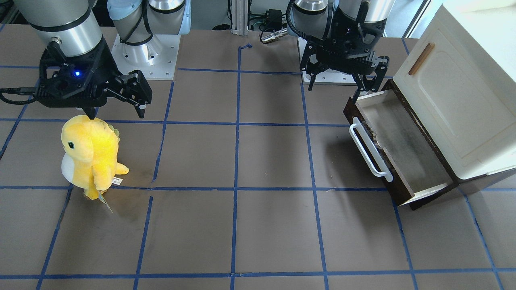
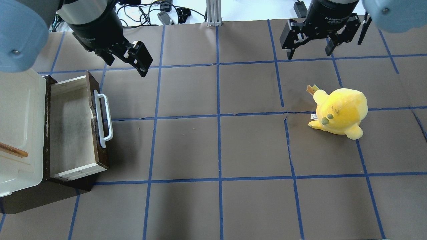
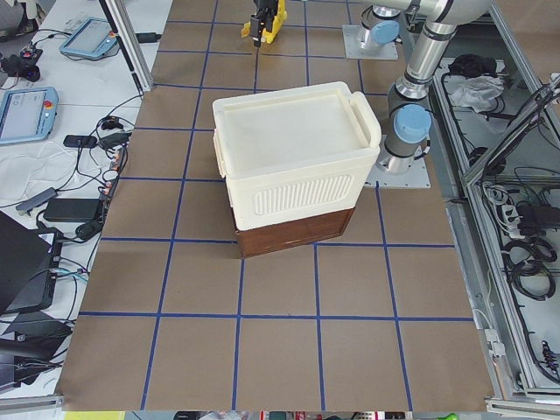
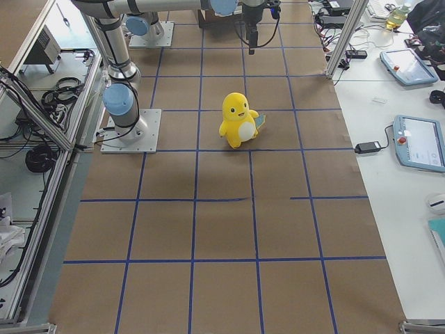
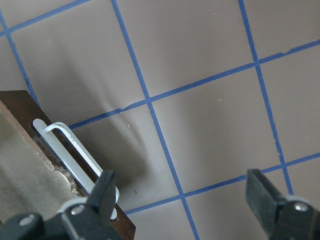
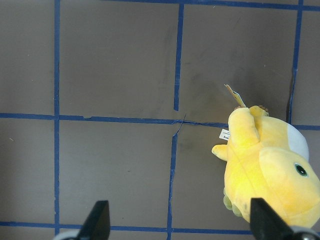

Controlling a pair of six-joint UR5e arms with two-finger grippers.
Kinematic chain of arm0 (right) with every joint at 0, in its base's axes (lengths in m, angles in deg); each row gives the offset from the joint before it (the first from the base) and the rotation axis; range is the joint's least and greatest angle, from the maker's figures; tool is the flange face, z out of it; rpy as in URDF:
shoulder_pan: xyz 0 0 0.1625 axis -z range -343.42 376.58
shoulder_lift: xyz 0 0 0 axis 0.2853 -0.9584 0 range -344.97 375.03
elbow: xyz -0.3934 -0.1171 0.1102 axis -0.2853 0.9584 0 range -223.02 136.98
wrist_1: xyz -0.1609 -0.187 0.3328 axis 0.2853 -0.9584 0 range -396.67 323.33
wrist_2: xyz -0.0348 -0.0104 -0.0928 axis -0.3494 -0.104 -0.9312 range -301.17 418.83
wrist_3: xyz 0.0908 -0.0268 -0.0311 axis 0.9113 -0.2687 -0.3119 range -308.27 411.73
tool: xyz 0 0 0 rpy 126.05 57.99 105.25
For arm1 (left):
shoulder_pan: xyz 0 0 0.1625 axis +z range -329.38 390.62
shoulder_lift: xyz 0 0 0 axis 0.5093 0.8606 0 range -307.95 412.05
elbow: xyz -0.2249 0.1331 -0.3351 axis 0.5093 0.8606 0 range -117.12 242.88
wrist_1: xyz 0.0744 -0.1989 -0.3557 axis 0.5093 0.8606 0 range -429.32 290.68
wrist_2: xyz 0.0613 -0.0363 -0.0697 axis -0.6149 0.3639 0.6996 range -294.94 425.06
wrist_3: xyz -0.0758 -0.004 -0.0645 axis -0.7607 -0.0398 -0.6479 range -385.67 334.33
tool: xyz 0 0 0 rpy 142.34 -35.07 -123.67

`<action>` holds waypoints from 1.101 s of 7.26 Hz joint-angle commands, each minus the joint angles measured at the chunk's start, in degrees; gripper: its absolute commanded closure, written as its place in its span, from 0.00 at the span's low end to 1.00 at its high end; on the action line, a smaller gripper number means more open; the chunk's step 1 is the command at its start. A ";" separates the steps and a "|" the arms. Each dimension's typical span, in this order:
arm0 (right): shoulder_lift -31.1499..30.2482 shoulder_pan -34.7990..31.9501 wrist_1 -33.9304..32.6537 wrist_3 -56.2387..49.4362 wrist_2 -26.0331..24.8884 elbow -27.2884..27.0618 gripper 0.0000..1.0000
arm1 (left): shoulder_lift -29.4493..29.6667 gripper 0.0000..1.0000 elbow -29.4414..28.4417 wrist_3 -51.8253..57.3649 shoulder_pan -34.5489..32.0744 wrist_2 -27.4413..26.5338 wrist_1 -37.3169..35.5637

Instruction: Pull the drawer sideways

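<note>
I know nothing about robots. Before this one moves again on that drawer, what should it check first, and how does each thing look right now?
1. Left end effector open: ok, fingers spread wide.
2. Left end effector around the white handle: not ok, it hangs near one end of the handle, holding nothing.
3. Drawer pulled out of the cream cabinet: ok, its pale inside shows.
4. More travel left in the drawer: cannot tell.
5. Right end effector out of the way: ok, open, over by the yellow plush toy, far from the drawer.

the drawer [image 2: 70, 130] stands pulled out; the left hand [image 2: 127, 68] hovers spread wide near its corner.
</note>
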 commanded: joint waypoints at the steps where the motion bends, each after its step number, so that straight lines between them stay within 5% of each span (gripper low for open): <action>1: 0.00 0.00 0.00 0.02 0.00 0.00 0.00 | -0.71 0.08 0.03 -0.74 1.84 1.50 -0.61; 4: 0.00 0.00 0.00 0.02 0.00 0.00 0.00 | -1.32 0.08 -0.41 -7.25 5.72 5.02 -0.18; 8: 0.00 0.00 0.00 0.02 0.00 0.00 0.00 | -3.08 0.04 0.38 -14.89 5.28 0.57 1.05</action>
